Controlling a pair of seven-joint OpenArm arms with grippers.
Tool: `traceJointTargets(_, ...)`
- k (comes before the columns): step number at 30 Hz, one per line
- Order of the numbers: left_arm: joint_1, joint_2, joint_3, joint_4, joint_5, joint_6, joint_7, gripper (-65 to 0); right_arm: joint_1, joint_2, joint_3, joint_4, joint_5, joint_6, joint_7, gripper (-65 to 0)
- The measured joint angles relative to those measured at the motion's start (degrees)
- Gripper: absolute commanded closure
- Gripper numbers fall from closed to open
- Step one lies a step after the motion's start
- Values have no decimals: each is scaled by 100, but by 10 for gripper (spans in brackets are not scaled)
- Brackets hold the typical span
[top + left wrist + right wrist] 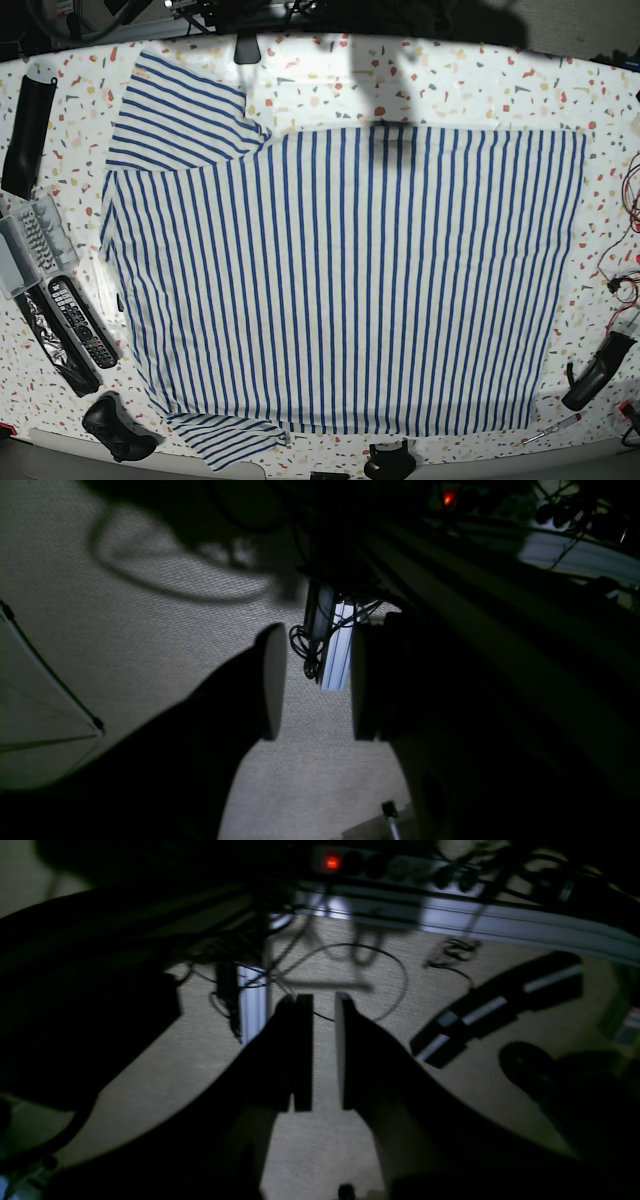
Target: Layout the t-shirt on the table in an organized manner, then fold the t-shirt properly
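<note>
We see the t-shirt [345, 275] flat across the table [480, 85], sleeves twd its left edge. Left gripper [317, 682] jaws apart, right gripper [324, 1052] narrowly apart; both empty.

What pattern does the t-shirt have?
Thin blue stripes on white; the t-shirt shows best in the base view.

T-shirt [345, 280] flat across the table [470, 85], remote control [72, 312] just beside its left edge.
</note>
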Motion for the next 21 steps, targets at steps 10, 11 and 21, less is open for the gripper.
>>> traceJointTargets(10, 1263, -9, 81, 1858, -297, 0, 284, -189, -1775, 533, -17, 2315, 1078, 535, -350, -81)
traceJointTargets(11, 1436, -33, 192, 2116, -372, 0, 374, -189, -1987, 623, -17, 2610, 1211, 616, -420, -81)
traceJointTargets(21, 3447, -1027, 1985, 5018, -697, -28, 1029, -190, -4269, 2140, -37, 5825, 2382, 767, -988, -81)
